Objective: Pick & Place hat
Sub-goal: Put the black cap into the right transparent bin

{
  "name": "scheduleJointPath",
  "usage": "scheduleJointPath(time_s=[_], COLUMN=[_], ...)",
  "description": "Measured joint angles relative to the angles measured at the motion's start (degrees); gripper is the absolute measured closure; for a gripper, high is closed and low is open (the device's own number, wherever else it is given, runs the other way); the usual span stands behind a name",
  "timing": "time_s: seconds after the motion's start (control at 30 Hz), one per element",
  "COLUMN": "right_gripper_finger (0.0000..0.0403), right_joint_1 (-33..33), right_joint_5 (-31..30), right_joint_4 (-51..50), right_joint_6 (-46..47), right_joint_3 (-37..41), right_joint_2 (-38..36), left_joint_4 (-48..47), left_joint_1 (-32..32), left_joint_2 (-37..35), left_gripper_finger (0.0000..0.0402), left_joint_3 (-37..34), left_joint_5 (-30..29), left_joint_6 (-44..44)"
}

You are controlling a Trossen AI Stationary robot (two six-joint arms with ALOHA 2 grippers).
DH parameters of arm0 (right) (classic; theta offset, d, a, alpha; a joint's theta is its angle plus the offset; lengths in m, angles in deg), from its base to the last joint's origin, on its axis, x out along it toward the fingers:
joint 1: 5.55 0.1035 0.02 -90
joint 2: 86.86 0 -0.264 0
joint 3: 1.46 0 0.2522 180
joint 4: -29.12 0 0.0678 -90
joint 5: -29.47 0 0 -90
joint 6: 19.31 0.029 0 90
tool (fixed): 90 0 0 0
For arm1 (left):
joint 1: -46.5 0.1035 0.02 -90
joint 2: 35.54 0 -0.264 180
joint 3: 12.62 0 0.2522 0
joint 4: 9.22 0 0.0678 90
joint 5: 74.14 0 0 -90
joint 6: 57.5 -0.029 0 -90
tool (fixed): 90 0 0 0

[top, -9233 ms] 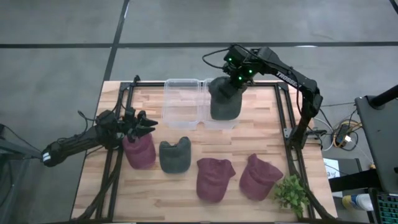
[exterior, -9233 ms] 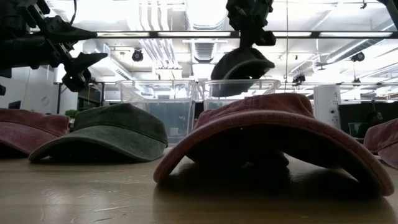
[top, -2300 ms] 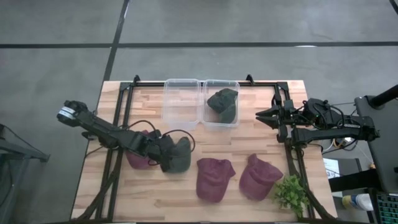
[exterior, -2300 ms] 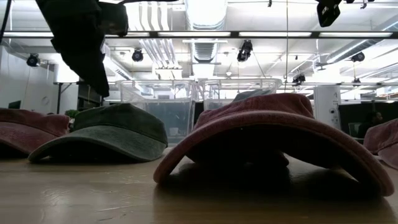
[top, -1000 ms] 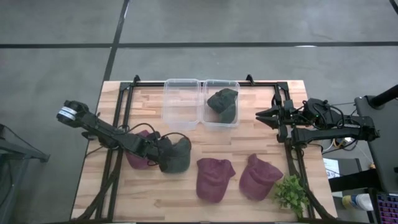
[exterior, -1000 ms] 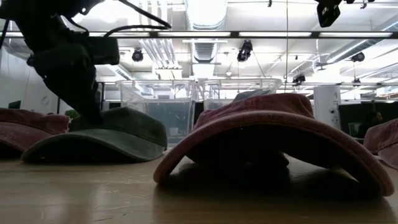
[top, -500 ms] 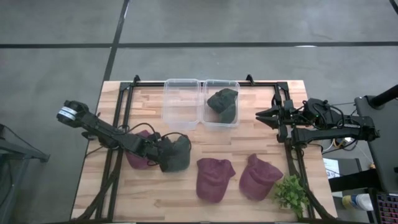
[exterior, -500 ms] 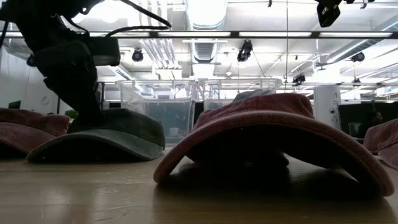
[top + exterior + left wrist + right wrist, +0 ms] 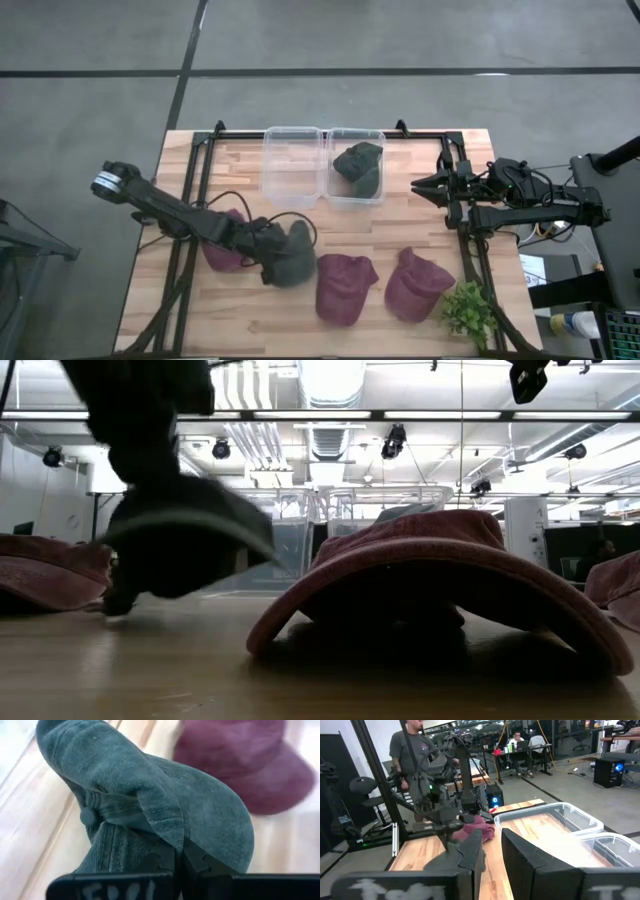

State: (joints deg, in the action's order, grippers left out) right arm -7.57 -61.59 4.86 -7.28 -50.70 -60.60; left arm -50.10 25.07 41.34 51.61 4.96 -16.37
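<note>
A dark green hat (image 9: 292, 256) hangs in my left gripper (image 9: 266, 248), which is shut on it just right of a maroon hat (image 9: 222, 250). The low view shows this green hat (image 9: 185, 530) raised off the wood, blurred. A second green hat (image 9: 357, 168) lies in the right clear bin (image 9: 372, 196), beside the left clear bin (image 9: 292, 165). Two more maroon hats (image 9: 343, 287) (image 9: 418, 283) rest brim-down near the front edge. My right gripper (image 9: 422, 187) waits open at the table's right side, touching nothing. My left gripper pinches a bunched fold of the green hat's crown (image 9: 167, 837) between its two fingers, close to the top button (image 9: 87, 816). The fingers (image 9: 200, 862) come slanting down from the table's left. The hat hangs below them, raised; whether its low end (image 9: 115, 600) touches the wood I cannot tell.
A small green plant (image 9: 468, 310) stands at the front right corner. Black frame rails (image 9: 195, 170) run along the table's left and right sides. A large maroon hat (image 9: 440, 580) fills the low view's foreground. People stand and sit in the room beyond (image 9: 412, 750).
My left gripper has shut on the green hat's crown and risen, going a little toward the table's right and near edge. The hat, flat on the wood a second ago, is now bunched and lifted, hanging from the fingers.
</note>
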Motion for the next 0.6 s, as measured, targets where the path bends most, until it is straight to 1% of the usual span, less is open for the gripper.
scheduleJointPath(time_s=[0.17,0.3,0.47,0.6], right_gripper_finger=[0.0335,0.0335,0.0335,0.0335], right_joint_1=[0.00,-0.01,-0.01,0.00], right_joint_5=[0.00,-0.02,-0.02,-0.02], right_joint_4=[0.00,0.00,0.00,0.00], right_joint_6=[-0.02,-0.02,-0.02,-0.02], right_joint_3=[0.00,0.00,0.00,0.00], right_joint_2=[0.00,0.02,0.00,0.02], left_joint_4=[-6.46,-9.25,-9.01,-8.99], left_joint_1=[0.00,0.00,0.00,0.00], left_joint_2=[-0.08,-0.11,-0.09,-0.09], left_gripper_finger=[0.0401,0.0401,0.0401,0.0401], left_joint_3=[8.14,14.88,22.81,28.01], left_joint_5=[2.28,3.00,2.72,-0.89], left_joint_6=[-1.02,-3.32,-10.51,-17.80])
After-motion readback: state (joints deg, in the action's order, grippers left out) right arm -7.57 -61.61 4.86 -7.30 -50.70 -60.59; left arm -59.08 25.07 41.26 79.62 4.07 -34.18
